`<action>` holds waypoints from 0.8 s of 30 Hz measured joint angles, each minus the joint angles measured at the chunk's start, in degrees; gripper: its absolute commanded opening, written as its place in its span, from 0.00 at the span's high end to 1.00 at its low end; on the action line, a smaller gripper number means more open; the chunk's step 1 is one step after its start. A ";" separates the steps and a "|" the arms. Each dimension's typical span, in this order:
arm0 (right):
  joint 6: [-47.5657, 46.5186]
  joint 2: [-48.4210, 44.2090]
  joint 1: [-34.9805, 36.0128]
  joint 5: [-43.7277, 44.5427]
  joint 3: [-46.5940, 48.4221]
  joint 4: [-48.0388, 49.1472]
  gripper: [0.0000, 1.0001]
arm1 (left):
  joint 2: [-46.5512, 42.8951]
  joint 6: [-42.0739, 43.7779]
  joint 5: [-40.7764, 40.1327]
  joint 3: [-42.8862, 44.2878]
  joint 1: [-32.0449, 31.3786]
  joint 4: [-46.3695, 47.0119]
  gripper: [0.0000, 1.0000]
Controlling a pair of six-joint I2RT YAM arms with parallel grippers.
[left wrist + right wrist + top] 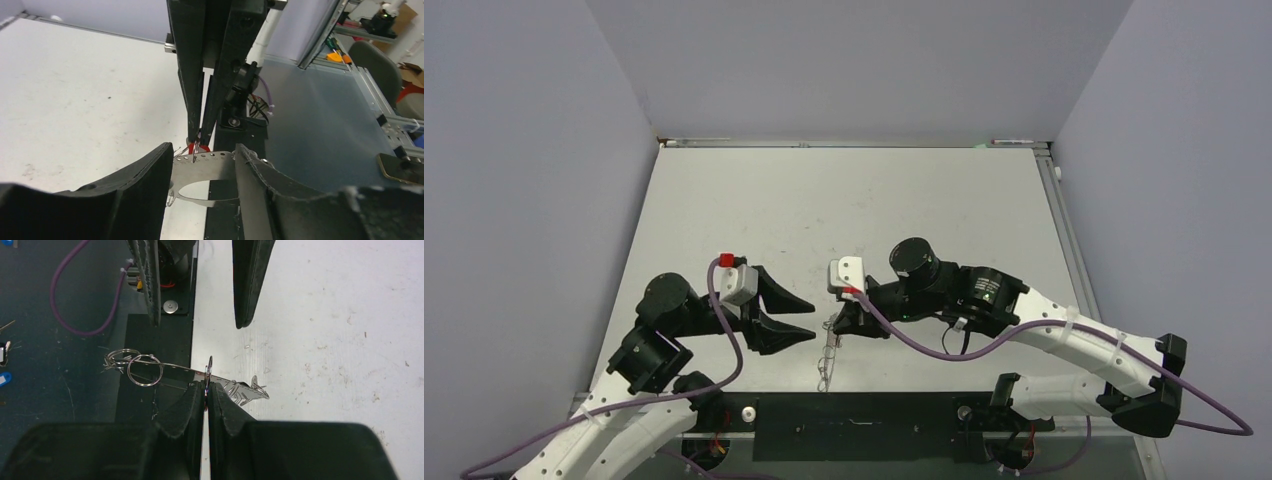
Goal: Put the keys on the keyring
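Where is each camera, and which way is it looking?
Top: high up behind, looking down at the table; left arm and right arm show.
Left wrist: on the left arm, facing the right gripper; own open fingers show.
Right wrist: on the right arm, facing the left gripper; own shut fingers show.
Both wrist views share the keyring.
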 measured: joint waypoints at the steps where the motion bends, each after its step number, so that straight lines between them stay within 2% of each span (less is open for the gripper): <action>1: -0.04 -0.28 0.00 -0.59 -0.02 -0.13 0.95 | 0.52 0.22 0.33 -0.02 -0.76 0.00 0.56; 4: -0.15 -0.85 0.00 -1.90 -0.04 -0.33 0.95 | 1.27 0.85 0.87 -0.42 -2.91 0.31 0.56; 8: -0.46 -0.94 0.00 -3.41 -0.13 -0.52 0.95 | 1.27 1.55 0.85 -0.94 -4.02 0.68 0.62; 13: -0.83 -0.94 0.00 -4.76 -0.17 -0.52 0.95 | 2.91 2.49 0.63 -1.07 -4.44 1.03 0.65; 24: -1.14 -0.92 0.00 -5.68 -0.17 -0.50 0.95 | 4.59 3.06 -0.24 -3.02 -6.05 1.11 0.66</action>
